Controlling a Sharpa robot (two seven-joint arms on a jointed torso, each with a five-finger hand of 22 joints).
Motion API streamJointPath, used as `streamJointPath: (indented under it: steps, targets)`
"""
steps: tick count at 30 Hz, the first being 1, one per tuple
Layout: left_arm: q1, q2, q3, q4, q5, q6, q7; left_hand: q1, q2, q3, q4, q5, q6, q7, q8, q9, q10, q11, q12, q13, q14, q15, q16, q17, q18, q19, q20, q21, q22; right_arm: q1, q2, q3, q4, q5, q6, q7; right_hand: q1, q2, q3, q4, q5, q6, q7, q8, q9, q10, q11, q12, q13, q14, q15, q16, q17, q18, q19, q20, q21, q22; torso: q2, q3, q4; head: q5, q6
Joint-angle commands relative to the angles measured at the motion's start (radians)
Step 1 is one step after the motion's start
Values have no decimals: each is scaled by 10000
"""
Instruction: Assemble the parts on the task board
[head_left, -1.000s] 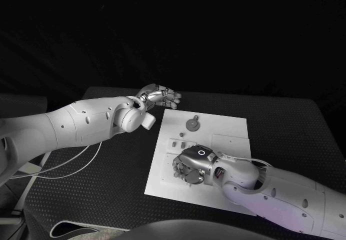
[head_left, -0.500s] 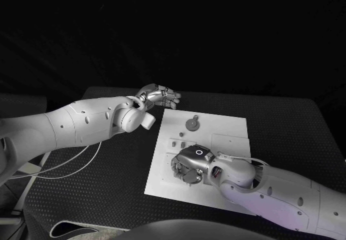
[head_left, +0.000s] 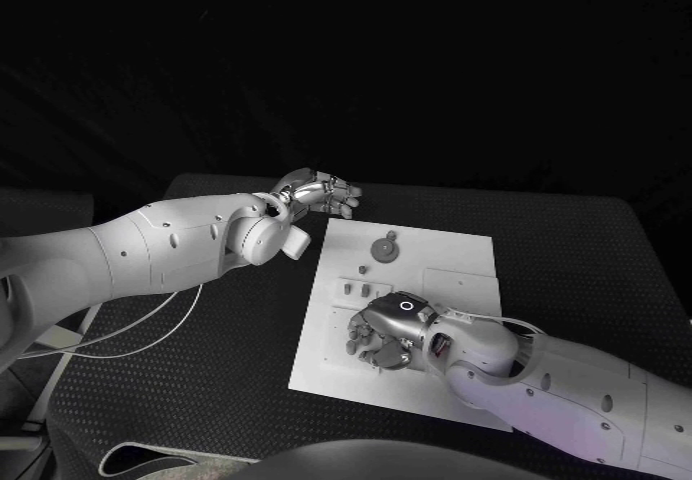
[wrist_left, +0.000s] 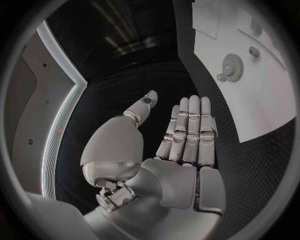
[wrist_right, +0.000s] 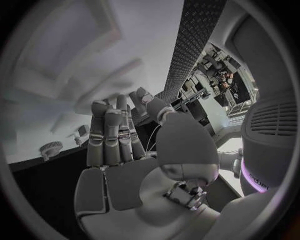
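The white task board (head_left: 450, 262) lies in the middle of the black table. A round gear-like part (head_left: 387, 247) sits near its far edge, and two small parts (head_left: 352, 289) stand by its left edge. My right hand (head_left: 387, 332) hovers low over the board's near-left area, palm down and fingers curled, with nothing in it (wrist_right: 119, 145). The board under it is hidden. My left hand (head_left: 320, 190) hangs off the board's far-left corner. Its fingers are straight and the palm is empty (wrist_left: 181, 140). From there the gear (wrist_left: 232, 66) and the board (wrist_left: 269, 95) are in sight.
The textured black table (head_left: 216, 360) surrounds the board, with free room on the left and right. White cables (head_left: 130, 335) trail under my left arm at the table's left side.
My right hand has shifted a little over the board's near-left area, first left, then back and nearer. The left arm has not moved.
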Motion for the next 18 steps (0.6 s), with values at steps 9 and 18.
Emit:
streamJointPath:
  steps: [9,18]
  targets:
    - [19,28,9,-7,52,153,50,-13,77,-67,6,-15,-54,-4,68,-15,5,-36,-7,-13,12,48,-44,24,-13,-32,21,-2,-17,43,-488,13,515,681,-1424,109,-205,-499,158,161,30,-410,218,-202,-167,-548,256,-217,-107,-160,272,51,82,135,-70,95,-42,171,0,9,-3,-30,30]
    - [17,65,8,-106,52,172,71,-10,80,-65,5,-16,-55,-4,70,-18,4,-36,-7,-14,11,49,-51,31,-13,-34,22,-2,-19,600,-1270,227,1205,2268,-1948,359,-163,-323,265,201,31,-278,205,-101,-175,-88,72,73,63,-33,97,178,118,135,48,31,80,194,-24,5,-39,-200,324]
